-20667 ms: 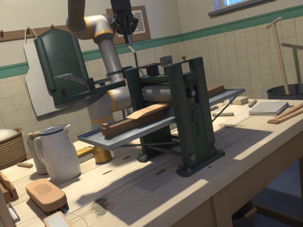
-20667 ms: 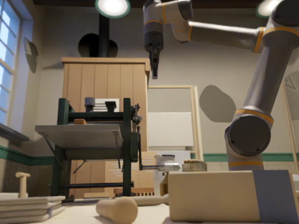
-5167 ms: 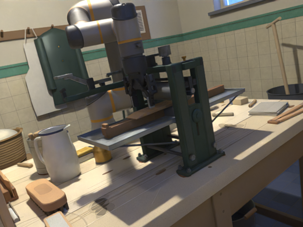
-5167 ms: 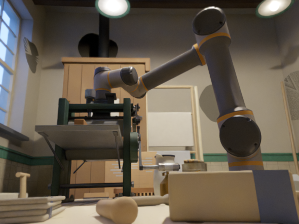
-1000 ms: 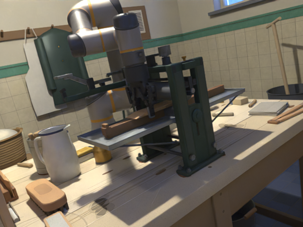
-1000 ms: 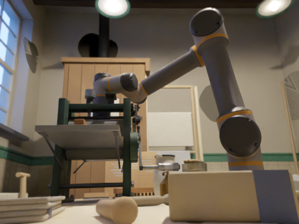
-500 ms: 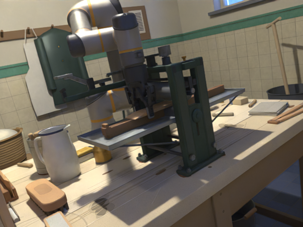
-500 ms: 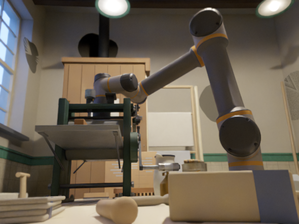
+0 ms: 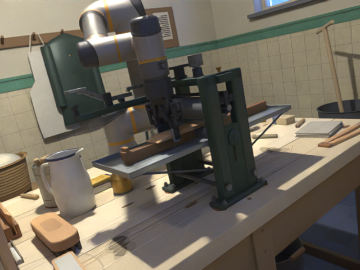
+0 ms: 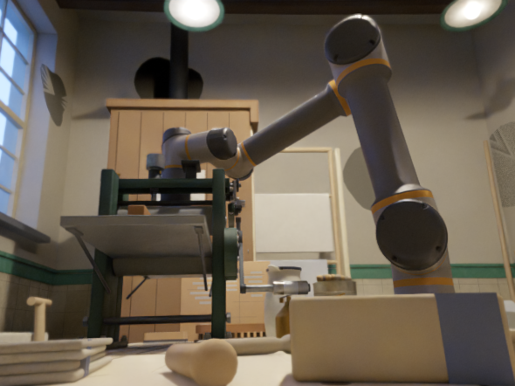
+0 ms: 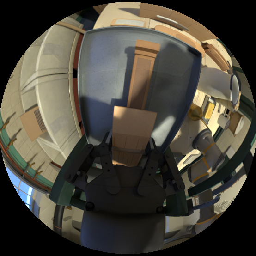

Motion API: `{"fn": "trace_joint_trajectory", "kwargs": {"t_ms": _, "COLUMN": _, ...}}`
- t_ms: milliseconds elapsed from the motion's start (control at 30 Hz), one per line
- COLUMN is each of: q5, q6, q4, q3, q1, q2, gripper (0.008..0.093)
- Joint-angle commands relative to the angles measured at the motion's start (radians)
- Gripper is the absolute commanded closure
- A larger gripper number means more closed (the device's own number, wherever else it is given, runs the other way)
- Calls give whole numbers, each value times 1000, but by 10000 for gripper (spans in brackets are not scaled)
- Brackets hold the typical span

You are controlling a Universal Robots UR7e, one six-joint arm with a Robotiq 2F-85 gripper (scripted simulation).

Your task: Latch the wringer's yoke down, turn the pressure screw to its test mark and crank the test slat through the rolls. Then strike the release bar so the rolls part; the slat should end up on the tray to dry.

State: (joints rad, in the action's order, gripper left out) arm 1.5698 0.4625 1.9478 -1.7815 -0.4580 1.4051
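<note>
The wooden test slat [image 9: 162, 139] lies along the grey tray [image 9: 151, 158] on the near-left side of the green wringer [image 9: 226, 136] and runs through the rolls to the far tray [image 9: 267, 112]. The slat [image 11: 133, 129] is not held in my gripper [image 11: 130, 145], which is open across its width just in front of the rolls. The crank handle [image 10: 275, 287] hangs low on the wringer's side. The rolls are mostly hidden behind my wrist and the frame.
A white jug [image 9: 68, 183] stands on the bench left of the tray. A scrubbing brush [image 9: 55, 232] lies near the front edge. A yellow funnel [image 9: 120, 183] sits under the tray. Folded cloth [image 9: 318, 128] and sticks lie at the right.
</note>
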Motion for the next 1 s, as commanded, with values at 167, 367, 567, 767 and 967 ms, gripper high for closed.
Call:
{"fn": "trace_joint_trajectory", "kwargs": {"t_ms": 167, "q5": 1, "q6": 8, "q4": 0, "q3": 3, "q1": -9, "q2": -2, "gripper": 934}}
{"fn": "trace_joint_trajectory", "kwargs": {"t_ms": 367, "q5": 1, "q6": 17, "q4": 0, "q3": 7, "q1": -18, "q2": -5, "gripper": 934}}
{"fn": "trace_joint_trajectory", "kwargs": {"t_ms": 567, "q5": 1, "q6": 27, "q4": -1, "q3": 10, "q1": -27, "q2": -8, "gripper": 934}}
{"fn": "trace_joint_trajectory", "kwargs": {"t_ms": 767, "q5": 1, "q6": 37, "q4": -2, "q3": 14, "q1": -37, "q2": -12, "gripper": 934}}
{"fn": "trace_joint_trajectory", "kwargs": {"t_ms": 967, "q5": 1, "q6": 46, "q4": -3, "q3": 19, "q1": -47, "q2": -15, "gripper": 934}}
